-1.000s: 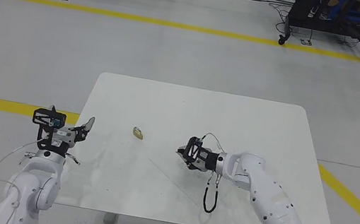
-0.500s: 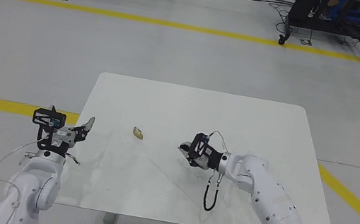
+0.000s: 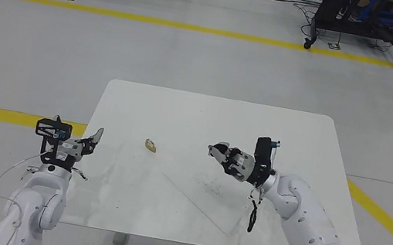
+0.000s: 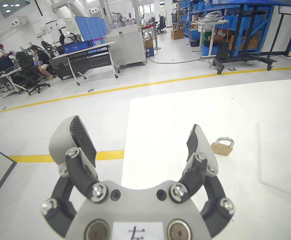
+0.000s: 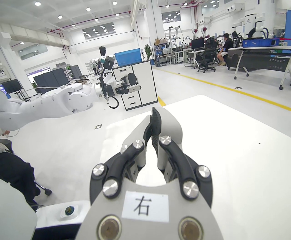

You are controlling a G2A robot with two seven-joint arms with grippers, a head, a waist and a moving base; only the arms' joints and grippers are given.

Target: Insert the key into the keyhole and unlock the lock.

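Can't make out the key: R gripper (image 5: 152, 118) has its pads pressed flat together, and whether anything sits btwn them is hidden. It hangs over the middle of the table (image 3: 295, 139), pointing twd the L side. The brass lock (image 3: 150, 145) lies flat on the table's L part, btwn the two grippers, nearer the L one, w/ open tabletop all round it. L gripper (image 4: 136, 131) sits at the table's L edge, spread wide, holding nothing, one finger over floor, the other over tabletop.

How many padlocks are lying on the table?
1. The padlock lies flat on the table, in its left half, with nothing touching it. I see no other.
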